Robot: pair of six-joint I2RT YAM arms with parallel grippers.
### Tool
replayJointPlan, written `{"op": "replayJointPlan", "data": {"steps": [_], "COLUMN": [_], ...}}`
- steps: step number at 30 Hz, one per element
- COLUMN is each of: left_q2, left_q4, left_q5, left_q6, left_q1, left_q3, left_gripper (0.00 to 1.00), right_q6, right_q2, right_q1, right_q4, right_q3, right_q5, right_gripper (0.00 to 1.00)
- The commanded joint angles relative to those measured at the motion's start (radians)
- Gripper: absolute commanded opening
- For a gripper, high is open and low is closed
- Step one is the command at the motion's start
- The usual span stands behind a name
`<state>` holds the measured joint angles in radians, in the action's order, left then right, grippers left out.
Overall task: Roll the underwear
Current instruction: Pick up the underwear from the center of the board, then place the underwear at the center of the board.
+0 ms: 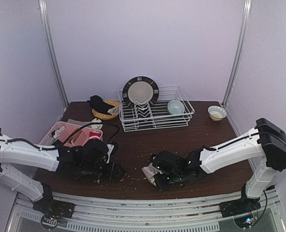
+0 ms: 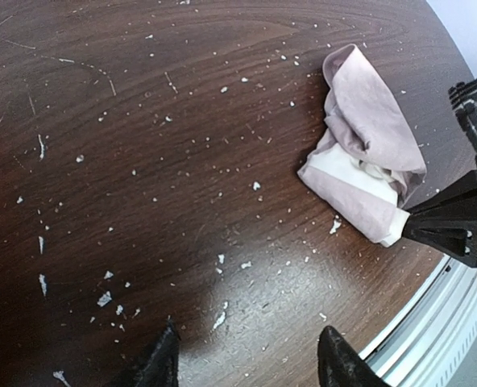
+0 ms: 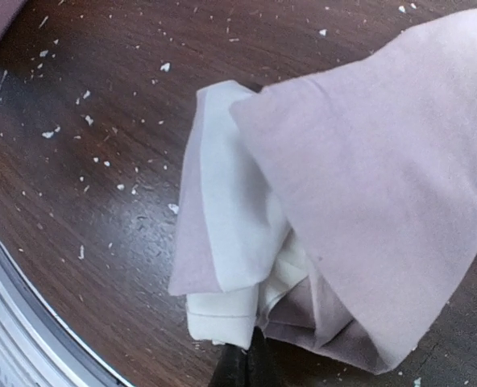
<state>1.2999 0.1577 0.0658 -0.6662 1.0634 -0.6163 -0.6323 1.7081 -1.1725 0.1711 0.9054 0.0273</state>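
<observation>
Pale lilac walls (image 1: pixel 148 43), framed by 2 slanting metal rails (image 1: pixel 53 58), enclose a dark wooden table (image 1: pixel 181 140) speckled with white crumbs (image 2: pixel 104 299).

Crumpled pale underwear (image 3: pixel 359 177), crumb-speckled dark table (image 3: pixel 101 105)

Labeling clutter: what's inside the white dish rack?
A dark-rimmed plate stands upright in the rack, with a pale green bowl to its right. Whatever is directly behind the plate is covered.
</observation>
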Motion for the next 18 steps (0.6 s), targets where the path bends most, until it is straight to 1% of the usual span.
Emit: {"op": "replayJointPlan", "data": {"steps": [1, 4, 7, 10, 13, 15, 18], "left_q2": [-0.031, -0.080, -0.162, -0.251, -0.318, -0.348, -0.375], "left_q4": [-0.009, 0.021, 0.060, 0.105, 0.147, 0.161, 0.161], "left_q5": [0.011, 0.041, 0.085, 0.126, 0.166, 0.183, 0.197], "left_q6": [-0.011, -0.013, -0.010, 0.010, 0.037, 0.045, 0.041], "left_q1": [0.004, 0.004, 0.004, 0.004, 0.004, 0.004, 0.004], "left_q3": [0.000, 0.003, 0.005, -0.003, -0.019, -0.024, -0.028], "left_gripper": [0.56, 0.55, 0.55, 0.55, 0.55, 0.55, 0.55], "right_q6": [0.032, 0.087, 0.167, 0.241, 0.289, 0.308, 0.335], "right_q2": [-0.077, -0.254, -0.412, -0.511, -0.562, -0.566, -0.494], "right_q1": [0.004, -0.005, -0.017, -0.036, -0.054, -0.074, -0.108], "right_q4": [-0.016, -0.004, 0.123, 0.235, 0.283, 0.278, 0.281], "right_q3": [0.023, 0.029, 0.125, 0.245, 0.311, 0.328, 0.415], "right_q5": [0.005, 0.052, 0.123, 0.170, 0.185, 0.186, 0.117], "right_gripper": [0.00, 0.00, 0.00, 0.00, 0.00, 0.00, 0.00]}}
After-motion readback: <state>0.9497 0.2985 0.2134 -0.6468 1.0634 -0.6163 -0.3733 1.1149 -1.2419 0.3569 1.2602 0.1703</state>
